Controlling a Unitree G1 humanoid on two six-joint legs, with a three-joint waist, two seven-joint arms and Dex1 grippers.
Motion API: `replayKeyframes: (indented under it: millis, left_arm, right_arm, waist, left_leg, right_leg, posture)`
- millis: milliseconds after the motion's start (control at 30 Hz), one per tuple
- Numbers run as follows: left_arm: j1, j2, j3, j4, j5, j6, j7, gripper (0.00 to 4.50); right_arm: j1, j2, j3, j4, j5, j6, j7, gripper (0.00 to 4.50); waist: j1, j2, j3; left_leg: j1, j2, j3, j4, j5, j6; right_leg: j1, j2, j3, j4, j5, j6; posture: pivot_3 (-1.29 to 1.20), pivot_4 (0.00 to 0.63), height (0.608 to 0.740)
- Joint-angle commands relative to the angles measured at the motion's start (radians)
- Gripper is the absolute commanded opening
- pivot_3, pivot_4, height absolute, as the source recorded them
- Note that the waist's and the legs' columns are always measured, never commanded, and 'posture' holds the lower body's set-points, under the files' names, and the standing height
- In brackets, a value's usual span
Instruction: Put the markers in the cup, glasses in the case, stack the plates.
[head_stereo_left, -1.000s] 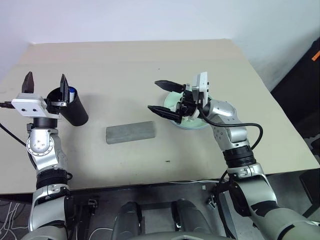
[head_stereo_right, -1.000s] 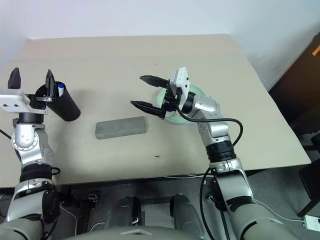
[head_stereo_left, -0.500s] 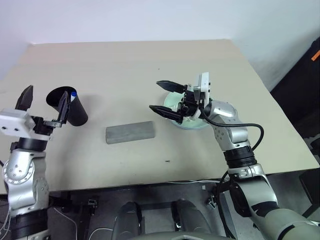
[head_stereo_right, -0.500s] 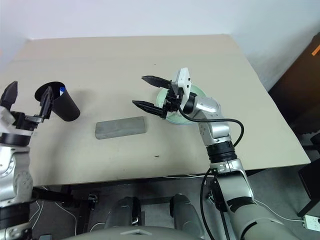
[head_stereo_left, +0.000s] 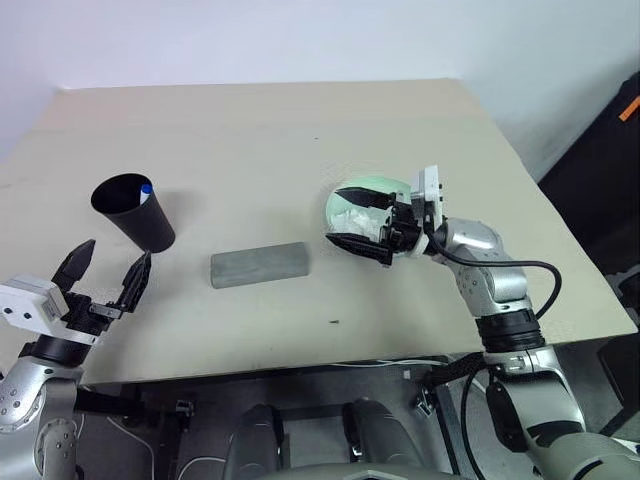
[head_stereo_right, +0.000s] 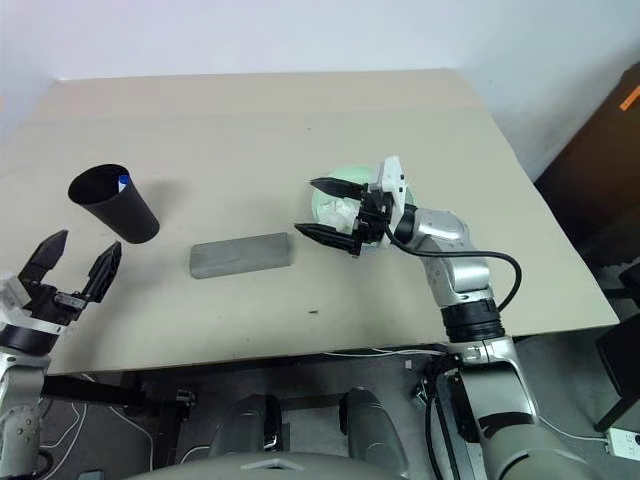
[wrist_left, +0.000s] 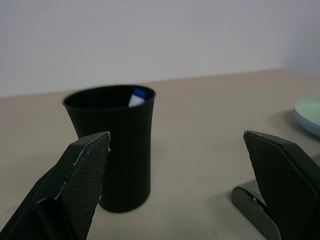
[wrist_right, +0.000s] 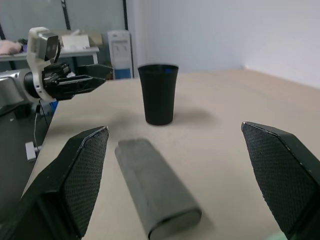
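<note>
1. Standing upright on the left part of the table (head_stereo_left: 260, 120), the cup (head_stereo_left: 133, 210) is where we start; a blue marker cap (head_stereo_left: 146, 188) shows just inside its rim, and we cannot tell from here whether a second marker is in it.
2. We find the case (head_stereo_left: 259, 264) lying flat and closed near the table's middle, to the right of the cup and well apart from it.
3. We note the plates (head_stereo_left: 372, 190) right of the case: a pale mint green rim is plain, and the right arm partly covers whatever sits under or beside it, so we cannot tell how they lie.
4. We see the right gripper (head_stereo_left: 356, 221) pointing left over the left side of the plates, fingers spread wide, nothing between them.
5. We see the left gripper (head_stereo_left: 104, 273) at the table's near left edge, near side of the cup and apart from it, fingers spread wide and holding nothing.
6. From the left wrist view we confirm the cup (wrist_left: 112, 145) stands between its parted fingers' lines, farther off.
</note>
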Motion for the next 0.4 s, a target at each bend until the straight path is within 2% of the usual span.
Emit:
replayKeyframes:
  millis: [33, 400]
  left_arm:
    - [-0.018, 0.011, 0.008, 0.024, -0.008, 0.01, -0.043, 4.47]
    - [-0.066, -0.006, -0.012, 0.101, 0.055, 0.005, -0.067, 4.47]
  right_arm:
    - [0.009, -0.022, 0.0, -0.063, 0.006, 0.006, 0.008, 4.5]
    - [0.034, -0.042, -0.007, -0.1, -0.01, -0.003, -0.027, 4.5]
  waist:
    - [0.0, 0.0, 0.0]
    - [0.001, 0.0, 0.0]
  left_leg:
    - [0.0, 0.0, 0.0, 0.0, 0.0, 0.0]
    - [0.0, 0.0, 0.0, -0.001, 0.0, 0.0]
  right_leg:
    - [0.0, 0.0, 0.0, 0.0, 0.0, 0.0]
    - [-0.001, 0.0, 0.001, 0.0, 0.0, 0.0]
  posture:
    - [0.0, 0.15, 0.726]
    - [0.0, 0.15, 0.726]
